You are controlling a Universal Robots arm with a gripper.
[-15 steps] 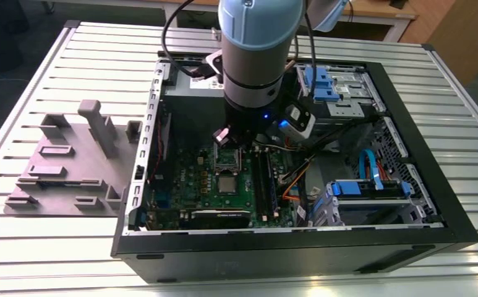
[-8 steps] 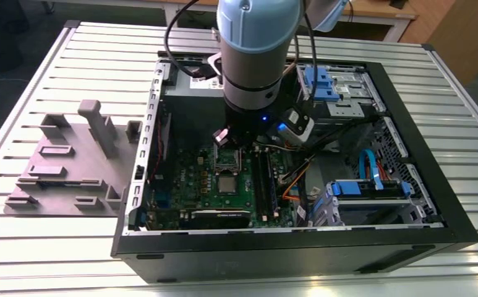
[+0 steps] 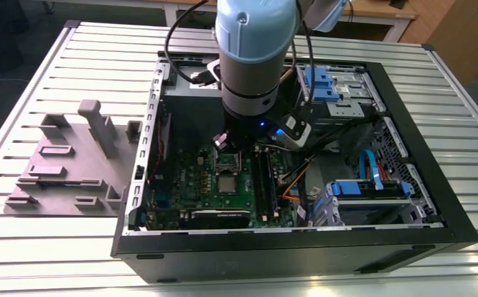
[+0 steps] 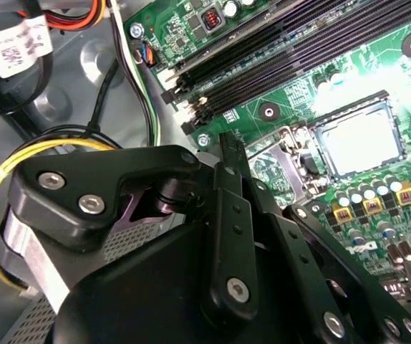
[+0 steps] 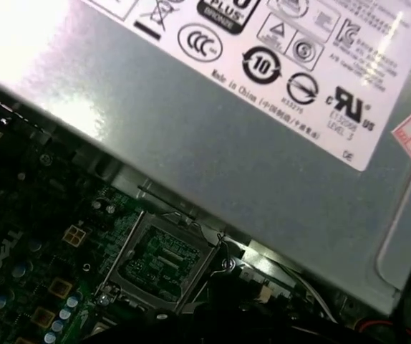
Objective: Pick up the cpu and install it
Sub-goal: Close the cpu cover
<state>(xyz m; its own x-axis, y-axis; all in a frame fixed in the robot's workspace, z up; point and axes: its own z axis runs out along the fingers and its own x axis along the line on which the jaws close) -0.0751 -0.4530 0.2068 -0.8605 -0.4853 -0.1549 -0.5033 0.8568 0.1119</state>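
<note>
The case lies open on the table, with the fixture just beside it on the exterior view's left. Inside, the motherboard sits toward that side and the drive cage toward the exterior view's right. On the board the cpu sits in the socket, with the RAM slots along the exterior view's right of both. The arm hangs over the socket, and the power supply sits just behind the socket.
</note>
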